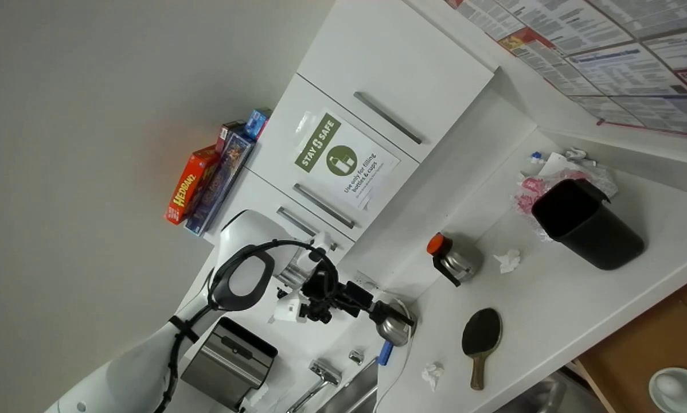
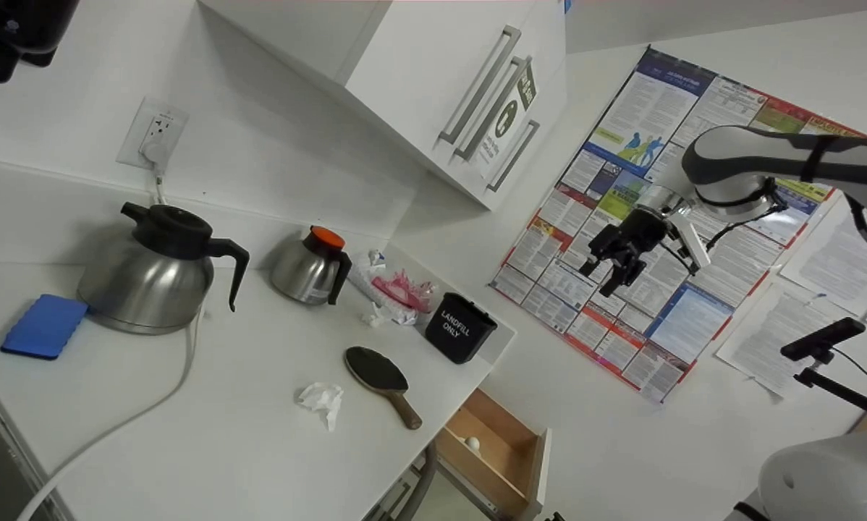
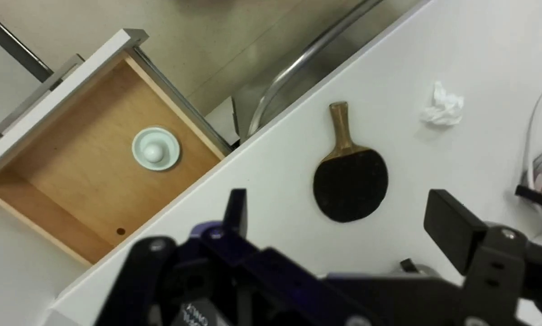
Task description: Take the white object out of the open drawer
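The open wooden drawer (image 3: 81, 154) shows in the wrist view at the left, and in both exterior views (image 1: 630, 355) (image 2: 509, 441). In it lies a pale round dish (image 3: 173, 151) with a white ball-like object (image 3: 153, 153) inside. The white object also shows in both exterior views (image 1: 669, 385) (image 2: 472, 443). My gripper (image 3: 338, 194) is open and empty, high above the counter and away from the drawer. Its spread fingers also show in an exterior view (image 2: 597, 281). Nothing hides the white object in the wrist view.
A black paddle (image 3: 350, 185) and crumpled paper (image 3: 444, 106) lie on the counter (image 3: 271, 199). A small steel jug (image 2: 307, 269), a large steel jug (image 2: 155, 278) with a white cord, and a black bin (image 2: 460, 328) stand there too. A curved metal bar (image 3: 298, 63) is beside the drawer.
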You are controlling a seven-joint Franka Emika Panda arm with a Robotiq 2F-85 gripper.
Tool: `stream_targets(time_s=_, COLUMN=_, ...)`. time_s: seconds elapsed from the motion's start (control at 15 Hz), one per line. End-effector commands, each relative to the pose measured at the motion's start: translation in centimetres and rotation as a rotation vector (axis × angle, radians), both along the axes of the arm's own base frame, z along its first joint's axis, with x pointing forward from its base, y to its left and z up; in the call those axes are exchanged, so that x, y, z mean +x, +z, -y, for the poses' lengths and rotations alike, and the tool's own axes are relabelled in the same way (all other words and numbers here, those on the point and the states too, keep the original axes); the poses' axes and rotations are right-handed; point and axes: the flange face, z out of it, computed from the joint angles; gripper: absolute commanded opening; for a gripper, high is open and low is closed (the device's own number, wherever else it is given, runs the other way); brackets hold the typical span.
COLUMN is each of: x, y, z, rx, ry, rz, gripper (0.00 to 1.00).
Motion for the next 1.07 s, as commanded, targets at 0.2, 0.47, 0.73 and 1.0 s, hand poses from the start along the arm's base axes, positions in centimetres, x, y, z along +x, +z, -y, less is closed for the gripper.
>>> stream_targets(time_s=0.2, x=3.0, y=-6.5, z=9.9, rx=-0.078, ry=-0.295, rz=0.008, gripper=1.00)
stream_targets(time_s=0.47, x=3.9, y=-12.9, z=13.6, rx=-0.122, ry=-0.426, rz=0.013, gripper=1.00)
stream_targets(time_s=0.73, x=2.9, y=-19.3, z=16.2, rx=-0.136, ry=-0.515, rz=-0.005, gripper=1.00)
stream_targets(time_s=1.0, x=2.5, y=-21.2, z=16.8, rx=-0.119, ry=-0.503, rz=-0.040, gripper=1.00)
